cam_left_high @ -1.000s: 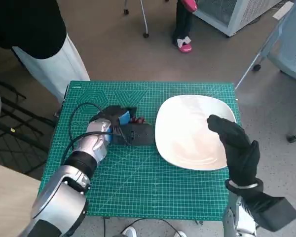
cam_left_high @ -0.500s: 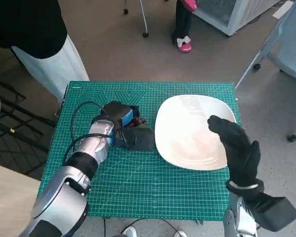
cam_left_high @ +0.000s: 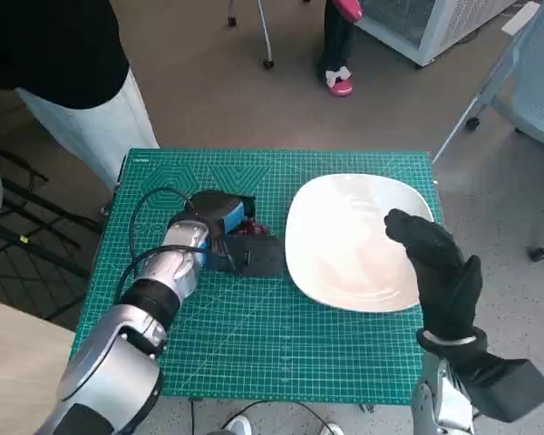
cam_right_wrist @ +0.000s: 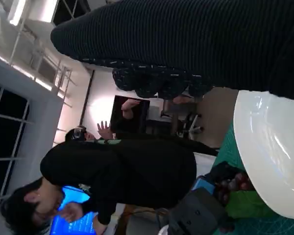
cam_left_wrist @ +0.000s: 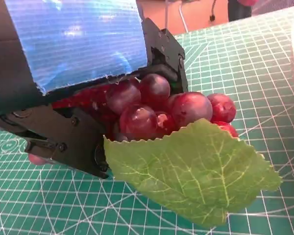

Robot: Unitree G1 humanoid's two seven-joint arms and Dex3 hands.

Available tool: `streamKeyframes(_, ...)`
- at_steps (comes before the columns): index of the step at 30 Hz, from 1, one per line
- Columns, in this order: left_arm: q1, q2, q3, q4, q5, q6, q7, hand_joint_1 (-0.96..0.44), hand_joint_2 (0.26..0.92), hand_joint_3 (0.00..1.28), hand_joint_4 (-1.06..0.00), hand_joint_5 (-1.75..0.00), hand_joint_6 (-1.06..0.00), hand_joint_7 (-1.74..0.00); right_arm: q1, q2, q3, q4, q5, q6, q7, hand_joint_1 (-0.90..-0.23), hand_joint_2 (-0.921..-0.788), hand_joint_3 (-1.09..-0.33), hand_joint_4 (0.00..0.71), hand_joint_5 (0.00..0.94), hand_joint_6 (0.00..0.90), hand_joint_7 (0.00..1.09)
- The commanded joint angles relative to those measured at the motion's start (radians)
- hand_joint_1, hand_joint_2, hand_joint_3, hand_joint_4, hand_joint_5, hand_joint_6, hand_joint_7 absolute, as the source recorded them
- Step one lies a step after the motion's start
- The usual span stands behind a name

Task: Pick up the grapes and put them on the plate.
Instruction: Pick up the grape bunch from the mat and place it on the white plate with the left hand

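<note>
A bunch of red grapes (cam_left_wrist: 157,105) with a green leaf (cam_left_wrist: 196,171) lies low over the green cutting mat (cam_left_high: 254,335), left of the white plate (cam_left_high: 344,236). My left hand (cam_left_high: 231,237) sits over the bunch, and its black fingers (cam_left_wrist: 63,142) wrap round it and grip it. From the head view only a few red grapes (cam_left_high: 252,223) peek out beside the blue tape. My right hand (cam_left_high: 440,272) hovers over the plate's right edge, fingers apart and holding nothing. The right wrist view shows the plate (cam_right_wrist: 269,147) and the grapes (cam_right_wrist: 232,183) beyond it.
A person in a black top and pale trousers (cam_left_high: 72,82) stands at the table's far left corner. Another person's pink shoe (cam_left_high: 340,86) and chair legs (cam_left_high: 265,36) are on the floor beyond. A black cable (cam_left_high: 145,208) loops off my left forearm.
My left hand has turned at the wrist and closed down over the grapes, hiding most of the bunch. The right hand has barely shifted.
</note>
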Motion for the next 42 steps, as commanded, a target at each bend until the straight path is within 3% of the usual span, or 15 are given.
streamKeyframes(1, 0.022, -0.021, 0.001, 0.025, -0.009, 0.007, -0.027, 0.0, 0.921, 0.21, -0.47, -1.44, -0.52, -1.23, 0.008, -0.009, -0.004, 0.009, 0.001, 0.015, 0.003, -0.599, -0.921, -0.897, 0.465, 0.005, 0.09, 0.52)
streamKeyframes(27, -0.002, 0.0, 0.019, -0.024, -0.022, 0.008, -0.037, 0.0, 0.921, 0.21, -0.48, -1.44, -0.52, -1.23, 0.017, -0.016, -0.001, -0.008, -0.02, 0.021, -0.015, -0.61, -0.921, -0.893, 0.469, 0.006, 0.092, 0.52)
streamKeyframes(35, 0.0, 0.047, 0.038, -0.152, -0.041, 0.012, -0.063, 0.0, 0.921, 0.18, -0.54, -1.41, -0.55, -1.16, 0.015, -0.018, 0.001, -0.014, -0.021, 0.037, -0.017, -0.612, -0.921, -0.895, 0.469, 0.005, 0.092, 0.52)
streamKeyframes(42, 0.065, 0.122, 0.079, -0.428, -0.044, 0.062, -0.131, 0.0, 0.921, 0.19, -0.55, -1.45, -0.53, -1.12, 0.008, -0.018, 0.001, -0.011, -0.027, 0.041, -0.017, -0.612, -0.921, -0.9, 0.469, 0.005, 0.093, 0.52)
